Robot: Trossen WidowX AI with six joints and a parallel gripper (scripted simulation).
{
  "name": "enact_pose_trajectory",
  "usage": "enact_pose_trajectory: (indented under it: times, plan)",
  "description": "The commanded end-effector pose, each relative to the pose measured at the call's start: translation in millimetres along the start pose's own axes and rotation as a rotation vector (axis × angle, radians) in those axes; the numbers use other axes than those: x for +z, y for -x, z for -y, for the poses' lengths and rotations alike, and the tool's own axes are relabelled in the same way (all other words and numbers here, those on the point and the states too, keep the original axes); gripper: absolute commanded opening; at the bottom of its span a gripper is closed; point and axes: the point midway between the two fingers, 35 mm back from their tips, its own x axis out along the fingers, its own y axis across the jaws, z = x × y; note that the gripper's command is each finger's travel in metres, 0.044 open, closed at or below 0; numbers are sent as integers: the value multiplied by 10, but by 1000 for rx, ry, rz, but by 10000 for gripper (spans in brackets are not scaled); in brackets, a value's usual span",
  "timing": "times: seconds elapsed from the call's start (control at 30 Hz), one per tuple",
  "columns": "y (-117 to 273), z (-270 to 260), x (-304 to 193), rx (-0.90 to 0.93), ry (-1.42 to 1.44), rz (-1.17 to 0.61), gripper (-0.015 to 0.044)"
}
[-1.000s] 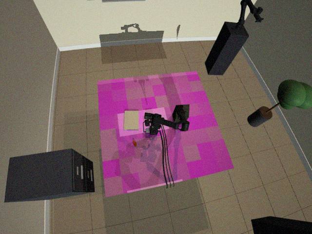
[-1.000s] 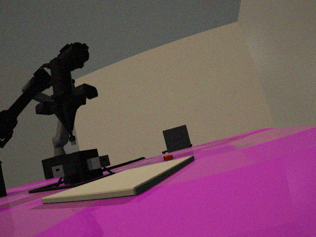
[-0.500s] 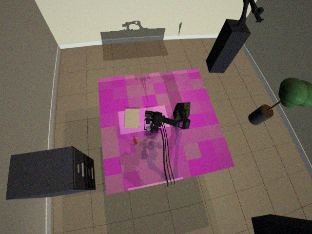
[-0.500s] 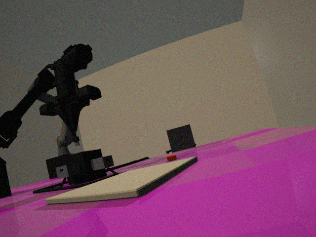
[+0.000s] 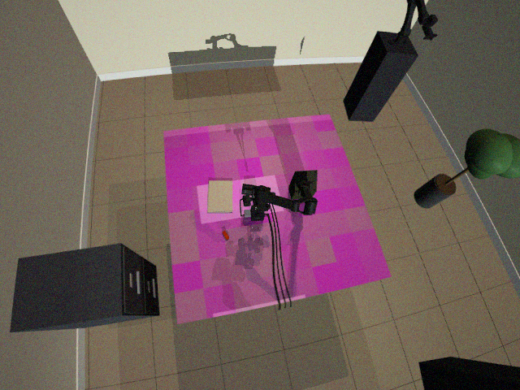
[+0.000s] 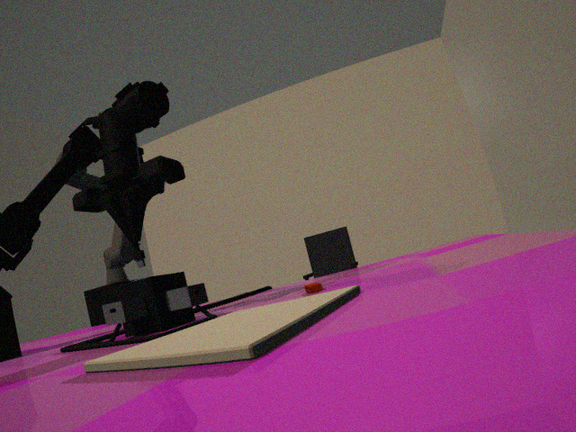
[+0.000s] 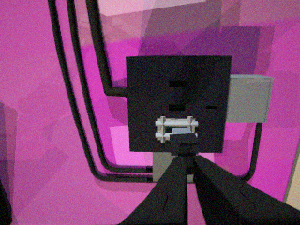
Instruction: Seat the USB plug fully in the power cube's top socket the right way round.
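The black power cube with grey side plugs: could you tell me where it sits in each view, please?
Top: black power cube, mostly hidden beneath the arm, right of the cream flat board.
Exterior: lower left, behind that board.
Wrist: centre.
Shared landmark: the black cables.
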Motion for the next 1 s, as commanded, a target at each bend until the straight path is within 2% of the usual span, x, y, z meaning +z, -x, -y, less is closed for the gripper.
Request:
enact_pose_trajectory:
  times: [0.0, 0.97]
  plan:
    - [-7, -2, -5, 0, -7, -4, 0]
    - [-41, -8, -19, 0, -30, -8, 0]
